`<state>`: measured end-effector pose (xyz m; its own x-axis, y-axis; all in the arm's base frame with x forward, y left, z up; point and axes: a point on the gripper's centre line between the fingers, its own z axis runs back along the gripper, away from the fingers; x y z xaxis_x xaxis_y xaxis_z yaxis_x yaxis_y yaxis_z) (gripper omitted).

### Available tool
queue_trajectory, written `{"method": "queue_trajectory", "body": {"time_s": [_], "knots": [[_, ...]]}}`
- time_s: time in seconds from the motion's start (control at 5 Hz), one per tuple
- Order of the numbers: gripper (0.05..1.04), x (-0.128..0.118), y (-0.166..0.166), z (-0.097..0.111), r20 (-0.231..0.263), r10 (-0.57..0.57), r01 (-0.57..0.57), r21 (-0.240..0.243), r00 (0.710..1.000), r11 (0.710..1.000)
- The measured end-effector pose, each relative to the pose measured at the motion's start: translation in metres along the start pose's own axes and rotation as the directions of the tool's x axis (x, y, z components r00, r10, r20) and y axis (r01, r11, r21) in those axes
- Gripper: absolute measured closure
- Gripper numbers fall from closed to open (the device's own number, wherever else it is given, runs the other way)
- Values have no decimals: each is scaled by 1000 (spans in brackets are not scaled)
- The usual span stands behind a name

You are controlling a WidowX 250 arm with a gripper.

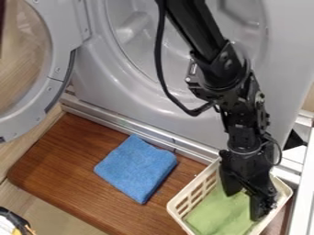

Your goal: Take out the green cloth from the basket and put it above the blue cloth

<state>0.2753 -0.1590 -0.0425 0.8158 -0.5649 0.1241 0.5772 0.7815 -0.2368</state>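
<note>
Blk two-finger gripper (243, 207) is in the cream plastic rect. basket (191, 185), fingers spread, w/ lt. green fabric cloth (211, 213) below it inside the basket. Folded blue fabric cloth (136, 167) lies L of basket, on brown wood board (67, 160).

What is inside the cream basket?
The green cloth lies in the basket. The claw is down over it, fingers apart, hiding part of the cloth. The basket's floor beneath the cloth is covered, so I cannot tell whether anything lies under it.
</note>
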Motion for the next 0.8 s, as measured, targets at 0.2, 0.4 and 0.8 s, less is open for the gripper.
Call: {"method": "queue_trajectory", "body": {"time_s": [0.2,0.4,0.8], "knots": [[151,2,3,-1,2,7,-7,7,1000,1000],[439,-1,7,-6,-12,30,-30,24,999,999],[950,0,7,-6,-11,47,-46,29,999,999]]}}
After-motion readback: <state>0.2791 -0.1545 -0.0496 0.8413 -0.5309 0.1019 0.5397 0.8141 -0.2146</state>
